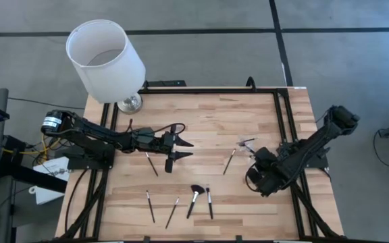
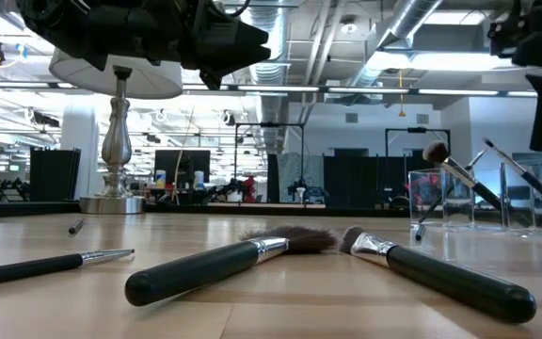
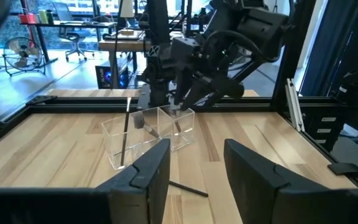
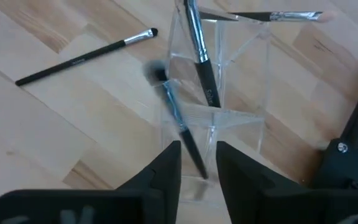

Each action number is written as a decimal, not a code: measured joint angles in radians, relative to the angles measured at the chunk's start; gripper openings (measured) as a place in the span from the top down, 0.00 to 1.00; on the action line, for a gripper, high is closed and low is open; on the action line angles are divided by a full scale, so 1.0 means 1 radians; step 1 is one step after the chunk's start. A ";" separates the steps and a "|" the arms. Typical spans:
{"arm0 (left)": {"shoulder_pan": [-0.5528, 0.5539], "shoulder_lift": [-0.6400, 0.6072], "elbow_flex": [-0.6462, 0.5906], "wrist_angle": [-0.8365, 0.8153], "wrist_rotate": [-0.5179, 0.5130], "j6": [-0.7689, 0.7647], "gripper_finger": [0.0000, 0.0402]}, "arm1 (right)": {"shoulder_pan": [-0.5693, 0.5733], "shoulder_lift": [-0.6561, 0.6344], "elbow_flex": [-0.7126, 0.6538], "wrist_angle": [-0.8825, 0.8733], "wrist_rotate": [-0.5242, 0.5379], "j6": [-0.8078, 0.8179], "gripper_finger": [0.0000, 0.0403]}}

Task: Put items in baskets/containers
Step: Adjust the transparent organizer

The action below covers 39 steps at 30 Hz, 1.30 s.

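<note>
The clear container (image 4: 235,118) stands on the table's right part, also seen in the high view as the container (image 1: 248,145). My right gripper (image 4: 197,149) hangs over it, pointing steeply down, open. A blurred black brush (image 4: 179,124) stands slanted in the container, its handle end between the fingers with a gap on both sides. Another brush (image 4: 201,62) leans inside the container. Several brushes (image 1: 196,200) lie flat on the wood near the front edge. My left gripper (image 1: 182,150) waits open and level at mid-table.
A white lamp (image 1: 105,57) stands at the far left corner. Loose brushes lie at mid-table: one brush (image 1: 152,164) just in front of my left gripper, another brush (image 1: 229,160) left of the container. A black frame rail (image 1: 282,121) runs along the table's right side.
</note>
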 joint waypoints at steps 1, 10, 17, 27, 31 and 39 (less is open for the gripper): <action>0.000 0.000 0.000 0.000 0.000 0.000 0.63 | 0.000 -0.004 0.010 -0.001 0.004 -0.001 0.74; 0.000 0.000 0.000 0.000 0.000 0.000 0.63 | -0.007 -0.010 0.151 0.045 0.153 -0.124 0.64; 0.000 0.000 0.000 0.000 0.000 0.000 0.63 | -0.032 0.044 0.159 0.374 0.175 -0.227 0.63; 0.000 0.000 0.000 0.000 0.000 -0.011 0.63 | -0.236 0.222 0.157 0.471 0.000 -0.087 0.68; 0.000 0.000 0.000 0.000 0.000 -0.026 0.63 | -0.314 0.278 0.158 0.491 -0.022 -0.068 0.68; 0.000 0.000 0.000 0.000 0.000 -0.026 0.63 | -0.386 0.410 0.178 0.476 -0.106 0.063 0.69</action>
